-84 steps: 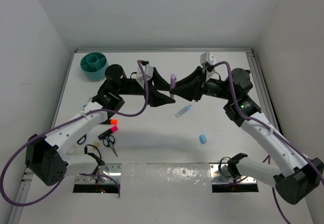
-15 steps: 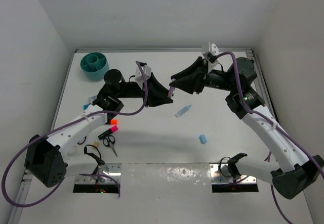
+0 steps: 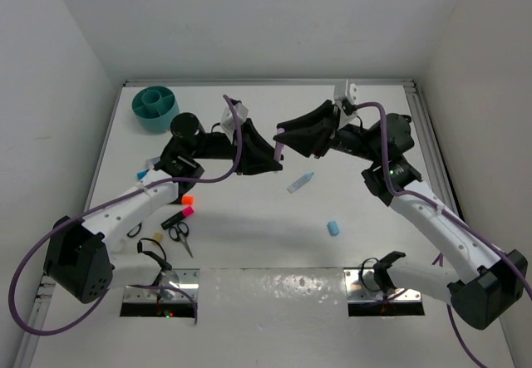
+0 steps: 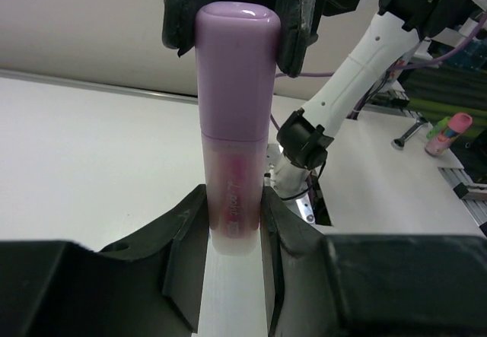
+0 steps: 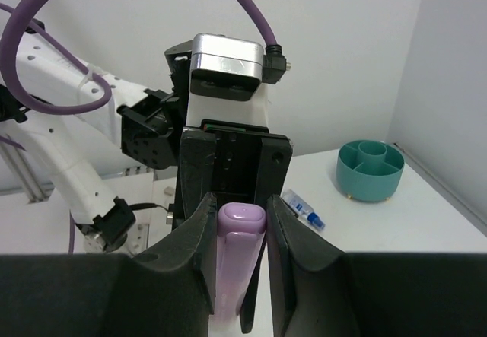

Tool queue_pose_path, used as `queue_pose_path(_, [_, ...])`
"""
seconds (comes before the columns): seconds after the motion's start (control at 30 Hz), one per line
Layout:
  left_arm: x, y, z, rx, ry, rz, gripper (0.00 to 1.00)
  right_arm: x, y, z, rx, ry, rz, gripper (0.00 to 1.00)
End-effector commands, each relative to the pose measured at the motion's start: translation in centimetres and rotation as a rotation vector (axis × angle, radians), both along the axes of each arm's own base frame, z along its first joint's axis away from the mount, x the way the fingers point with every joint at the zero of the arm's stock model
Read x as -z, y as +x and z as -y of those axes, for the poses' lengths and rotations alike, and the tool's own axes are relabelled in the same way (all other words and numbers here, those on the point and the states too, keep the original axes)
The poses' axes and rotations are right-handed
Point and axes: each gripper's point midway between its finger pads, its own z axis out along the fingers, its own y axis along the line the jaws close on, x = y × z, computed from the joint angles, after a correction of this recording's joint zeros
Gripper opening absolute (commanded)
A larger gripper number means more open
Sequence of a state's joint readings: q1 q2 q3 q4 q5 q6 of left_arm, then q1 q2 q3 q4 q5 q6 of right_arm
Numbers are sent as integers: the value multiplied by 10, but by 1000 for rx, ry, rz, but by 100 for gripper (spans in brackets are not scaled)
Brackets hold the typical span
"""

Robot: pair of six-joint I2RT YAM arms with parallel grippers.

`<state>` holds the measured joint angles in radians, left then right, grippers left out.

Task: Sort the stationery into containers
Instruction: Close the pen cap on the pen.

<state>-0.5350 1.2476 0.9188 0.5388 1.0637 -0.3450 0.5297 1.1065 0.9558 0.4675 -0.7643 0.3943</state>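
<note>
A pink marker (image 3: 281,145) hangs above the middle of the table, gripped from both ends. My left gripper (image 3: 272,157) is shut on its clear lower body (image 4: 233,200), and my right gripper (image 3: 285,136) is shut on its cap end (image 5: 241,227). The teal container (image 3: 155,108) stands at the far left corner and also shows in the right wrist view as the teal container (image 5: 370,170). On the table lie a light-blue marker (image 3: 300,183), a blue eraser (image 3: 333,228), black-handled scissors (image 3: 179,235), an orange-and-black marker (image 3: 187,200) and a pink-and-black marker (image 3: 179,216).
A small blue-tipped tube (image 3: 147,169) lies beside my left forearm and shows in the right wrist view as the tube (image 5: 303,208). Metal mounting plates (image 3: 162,289) run along the near edge. White walls close in the table on three sides.
Both grippers with the pink marker between them have stayed about where they were. The marker, upright earlier, now tilts. The items on the table have not moved.
</note>
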Motion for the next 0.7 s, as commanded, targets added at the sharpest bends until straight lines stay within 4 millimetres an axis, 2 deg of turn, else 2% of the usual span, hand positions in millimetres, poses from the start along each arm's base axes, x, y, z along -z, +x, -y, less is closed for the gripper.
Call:
queue_pose_path(0.0, [-101, 3, -19, -115, -245, 317, 0, 107, -24, -13, -144, -205, -337, 0])
queue_pose_path(0.17, [-106, 19, -36, -159, -243, 314, 0, 120, -27, -9, -130, -233, -352, 0])
queue_pose_path(0.33, [-119, 15, -43, -152, -262, 380, 0, 137, -34, -12, -144, -268, -383, 0])
queue_pose_path(0.47, [-119, 4, -38, -124, -283, 377, 0, 147, -35, -19, -150, -264, -398, 0])
queue_pose_path(0.67, [-110, -6, -28, -83, -277, 374, 0, 142, -34, -37, -179, -238, -387, 0])
